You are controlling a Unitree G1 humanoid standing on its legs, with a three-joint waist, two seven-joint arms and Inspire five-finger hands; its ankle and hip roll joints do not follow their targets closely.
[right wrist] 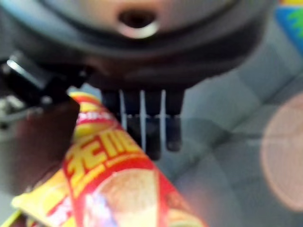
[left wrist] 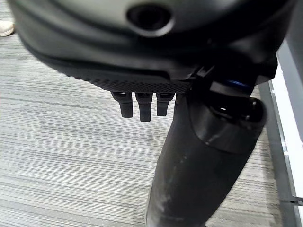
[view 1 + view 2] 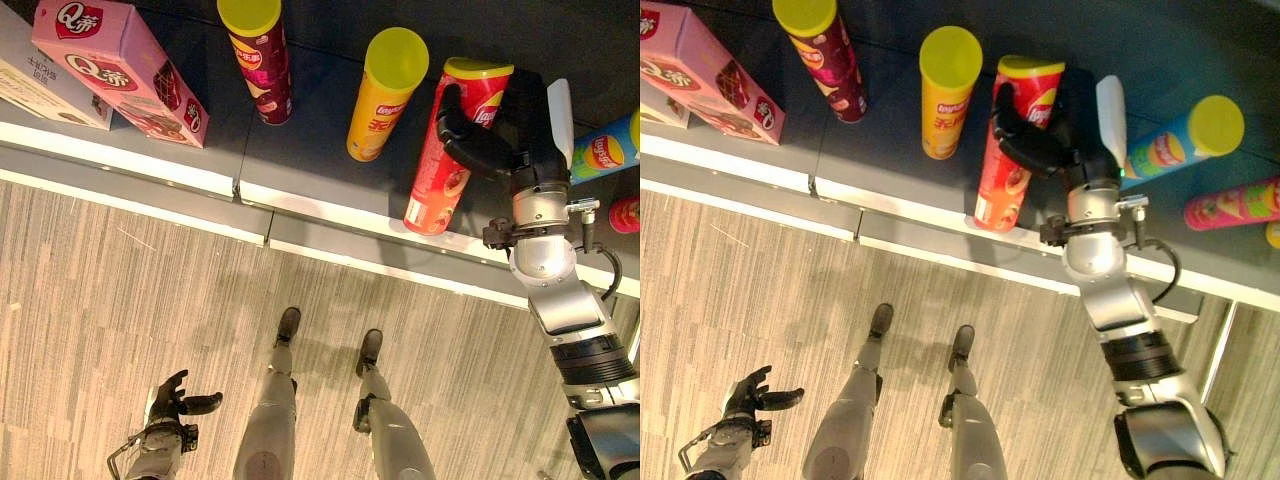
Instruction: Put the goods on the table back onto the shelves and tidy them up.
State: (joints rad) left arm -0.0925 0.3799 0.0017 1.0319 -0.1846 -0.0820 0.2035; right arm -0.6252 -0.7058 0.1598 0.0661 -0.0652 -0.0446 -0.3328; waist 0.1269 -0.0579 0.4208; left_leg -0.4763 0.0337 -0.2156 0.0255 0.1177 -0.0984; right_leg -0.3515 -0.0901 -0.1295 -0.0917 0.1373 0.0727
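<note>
My right hand (image 3: 500, 140) is curled round the red can (image 3: 445, 165) at the shelf's (image 3: 320, 200) front edge — letting go tilted, I'd risk it toppling off.

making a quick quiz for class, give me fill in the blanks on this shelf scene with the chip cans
1. The right hand is curled round the ___ chip can.
2. The lid of the maroon can is ___.
3. The left hand hangs low over the ___.
4. The box beside the maroon can is ___.

Missing words: red; yellow; floor; pink
</note>
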